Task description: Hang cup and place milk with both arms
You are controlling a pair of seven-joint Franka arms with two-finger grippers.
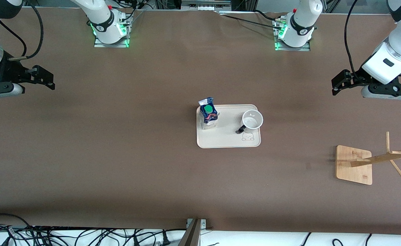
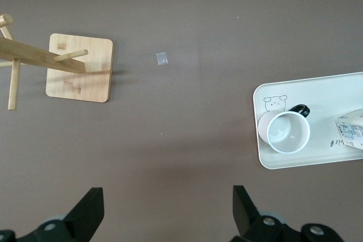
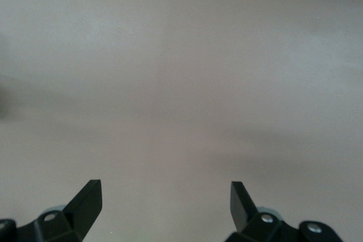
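The cup [image 1: 252, 121], a white mug with a black handle, stands upright on a cream tray [image 1: 221, 138] in the middle of the table. The milk [image 1: 208, 114], a blue-and-white carton with a green cap, stands on the same tray, toward the right arm's end. My left gripper [image 1: 335, 86] hangs open and empty over bare table at the left arm's end. Its wrist view shows its open gripper [image 2: 168, 208], the cup [image 2: 285, 132], the tray [image 2: 329, 94] and the carton's edge [image 2: 350, 131]. My right gripper [image 1: 51, 81] hangs open and empty at the right arm's end, and the right wrist view shows the open gripper [image 3: 165, 202] over bare table.
A wooden cup rack [image 1: 354, 164] with a square base and pegs stands toward the left arm's end, nearer the front camera than the tray. It also shows in the left wrist view [image 2: 79, 67]. A small tape mark [image 2: 162, 58] lies on the table between rack and tray.
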